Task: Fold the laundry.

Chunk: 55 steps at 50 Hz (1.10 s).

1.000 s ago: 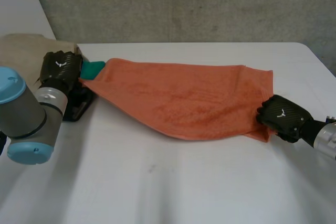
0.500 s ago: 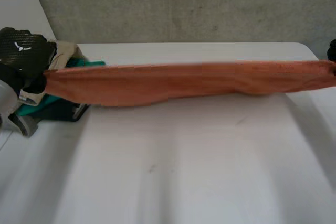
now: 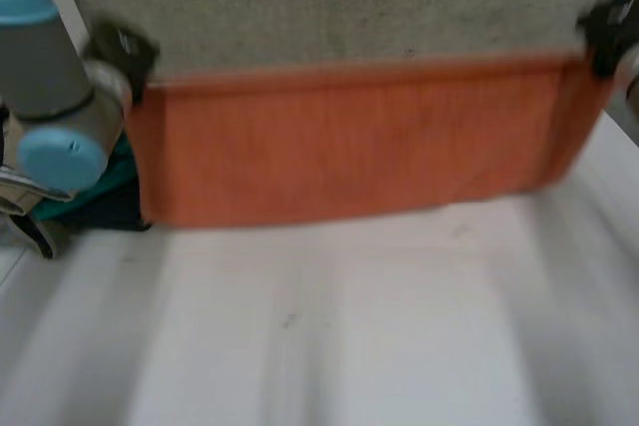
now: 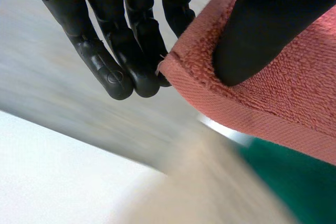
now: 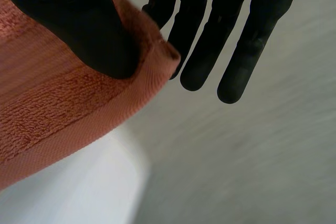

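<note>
Orange terry cloth, a towel (image 3: 349, 147), hangs spread in the air between the two hands, its top edge pulled level and taut in front of the grey wall (image 3: 349, 7); its lower edge hangs low over the far part of the white table (image 3: 349, 346), and I cannot tell whether it touches; at the far left the left arm (image 3: 45, 77) stands upright with its light-blue caps, and the left hand (image 3: 122, 50) has the towel's top left corner; in the left wrist view the thumb (image 4: 262, 30) presses on the hemmed corner and pinches it against a finger behind the cloth, while the other fingers (image 4: 121, 51) hang straight just beside the corner; below that arm, at the table's left edge, a green cloth (image 3: 95, 187) lies on something dark (image 3: 110, 214) that I cannot make out, and the left wrist view shows a beige cloth (image 4: 220, 192) just beside the green one; to the right the towel's face is flat and smooth, and its right edge bends toward the near side; at the far right the right hand (image 3: 607, 27) has the top right corner; in the right wrist view its thumb (image 5: 89, 30) lies on the hem and pinches the corner against a finger behind it, the remaining fingers (image 5: 247, 40) straight and off the cloth
</note>
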Available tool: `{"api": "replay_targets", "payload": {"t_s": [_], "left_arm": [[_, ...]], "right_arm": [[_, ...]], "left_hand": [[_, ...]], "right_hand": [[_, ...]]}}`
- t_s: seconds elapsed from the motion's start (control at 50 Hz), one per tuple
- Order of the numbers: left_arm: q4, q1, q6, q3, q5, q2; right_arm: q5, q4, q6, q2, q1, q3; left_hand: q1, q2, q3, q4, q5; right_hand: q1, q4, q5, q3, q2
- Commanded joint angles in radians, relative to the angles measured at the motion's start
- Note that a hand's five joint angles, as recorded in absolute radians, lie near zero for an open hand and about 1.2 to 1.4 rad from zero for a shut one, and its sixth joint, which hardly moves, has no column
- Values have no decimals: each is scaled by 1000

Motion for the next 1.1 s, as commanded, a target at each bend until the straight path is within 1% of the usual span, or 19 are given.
{"api": "replay_targets", "payload": {"t_s": [0.02, 0.06, 0.16, 0.36, 0.46, 0.52, 0.6, 0.66, 0.68, 0.72, 0.74, 0.8, 0.86, 0.88, 0.9, 0.94, 1.0, 1.04, 1.1], "left_arm": [[548, 16, -115, 88, -8, 51], [582, 16, -139, 33, 19, 63], [562, 16, -150, -106, 30, 88], [571, 15, -187, -383, 35, 100], [570, -4, -184, -519, 76, 68], [559, -13, -182, -574, 82, 62], [498, -27, -175, -674, 76, 77], [397, -30, -161, -760, 66, 125], [336, -32, -150, -806, 59, 157], [265, -30, -132, -852, 55, 194], [188, -27, -109, -899, 52, 238], [68, -19, -71, -973, 49, 315], [-135, 13, -9, -1085, 58, 453], [-169, 19, 3, -1102, 64, 477], [-211, 34, 23, -1127, 87, 519], [-216, 44, 40, -1131, 122, 548], [-185, 56, 57, -1105, 176, 539], [-155, 57, 54, -1069, 176, 513], [-95, 45, 35, -969, 145, 443]], "right_arm": [[-24, -515, 211, -74, -28, 49], [-48, -568, 228, -92, -29, 95], [-125, -536, 234, -95, -17, 152], [-199, -439, 221, -42, -16, 275], [-216, -386, 160, -5, -23, 373], [-220, -353, 126, -3, -20, 422], [-220, -287, 61, -19, -31, 503], [-216, -177, -9, -58, -51, 568], [-213, -108, -52, -92, -65, 600], [-205, -15, -113, -135, -88, 635], [-194, 68, -168, -178, -111, 669], [-171, 231, -267, -248, -147, 726], [-170, 457, -409, -360, -218, 822], [-173, 484, -434, -376, -229, 833], [-186, 503, -477, -408, -250, 854], [-200, 487, -508, -425, -261, 864], [-208, 425, -485, -402, -250, 852], [-208, 379, -453, -361, -243, 833], [-207, 281, -358, -272, -215, 770]], "left_hand": [[245, 201, 207, 196, 240], [245, 201, 207, 196, 240], [245, 201, 207, 196, 240], [245, 201, 207, 196, 240], [245, 201, 207, 196, 240], [245, 201, 207, 196, 240], [245, 201, 207, 196, 240], [245, 201, 207, 196, 240], [245, 201, 207, 196, 240], [245, 201, 207, 196, 240], [245, 201, 207, 196, 240], [245, 201, 207, 196, 240], [245, 201, 207, 196, 240], [245, 201, 207, 196, 240], [245, 201, 207, 196, 240], [245, 201, 207, 196, 240], [245, 201, 207, 196, 240], [245, 201, 207, 196, 240], [245, 201, 207, 196, 240]], "right_hand": [[272, 198, 225, 207, 217], [272, 198, 225, 207, 217], [272, 198, 225, 207, 217], [272, 198, 225, 207, 217], [272, 198, 225, 207, 217], [272, 198, 225, 207, 217], [272, 198, 225, 207, 217], [272, 198, 225, 207, 217], [272, 198, 225, 207, 217], [272, 198, 225, 207, 217], [272, 198, 225, 207, 217], [272, 198, 225, 207, 217], [272, 198, 225, 207, 217], [272, 198, 225, 207, 217], [272, 198, 225, 207, 217], [272, 198, 225, 207, 217], [272, 198, 225, 207, 217], [272, 198, 225, 207, 217], [272, 198, 225, 207, 217]]}}
